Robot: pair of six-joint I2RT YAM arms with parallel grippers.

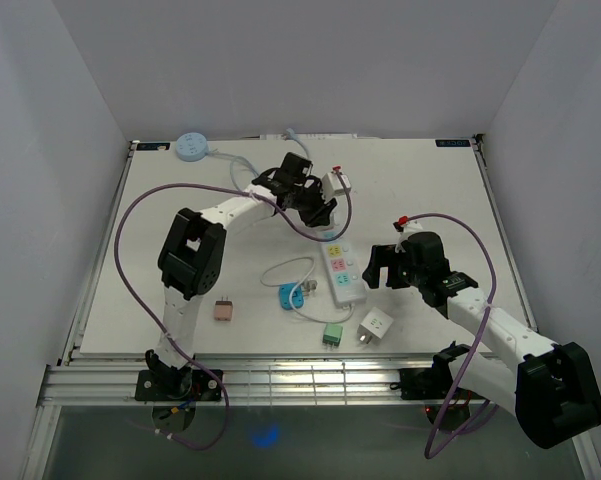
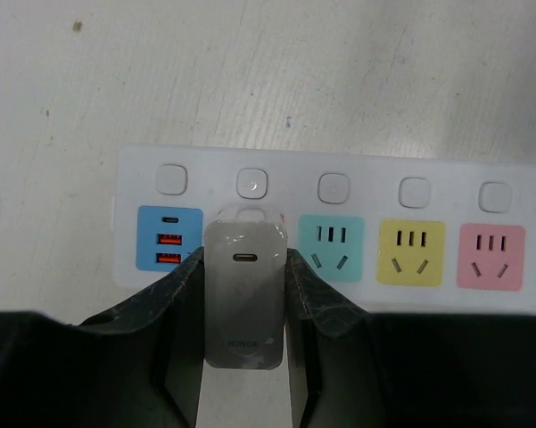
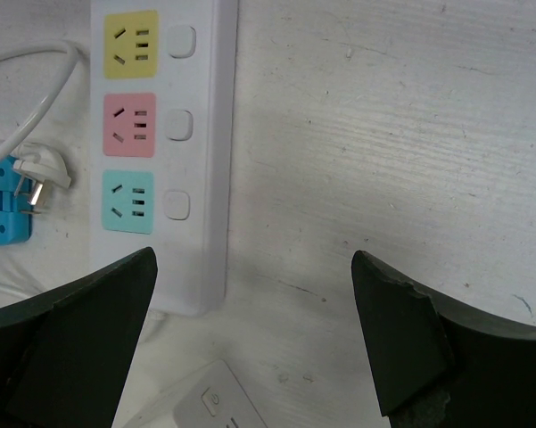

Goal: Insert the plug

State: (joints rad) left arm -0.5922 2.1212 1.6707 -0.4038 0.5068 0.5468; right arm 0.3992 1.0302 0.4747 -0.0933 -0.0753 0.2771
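Grey charger (image 2: 243, 294) clamped in left jaws, set against strip (image 2: 383, 169) between blue USB block (image 2: 169, 238) and teal socket (image 2: 331, 248). Over desk (image 3: 383, 134) beside strip end, right jaws wide apart.

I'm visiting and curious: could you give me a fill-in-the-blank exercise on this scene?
The left gripper holds the grey charger at the power strip, beside its ____ USB panel. The right gripper stands ____. Between the yellow socket and the end teal socket sits a ____ one.
Missing: blue; open; pink.
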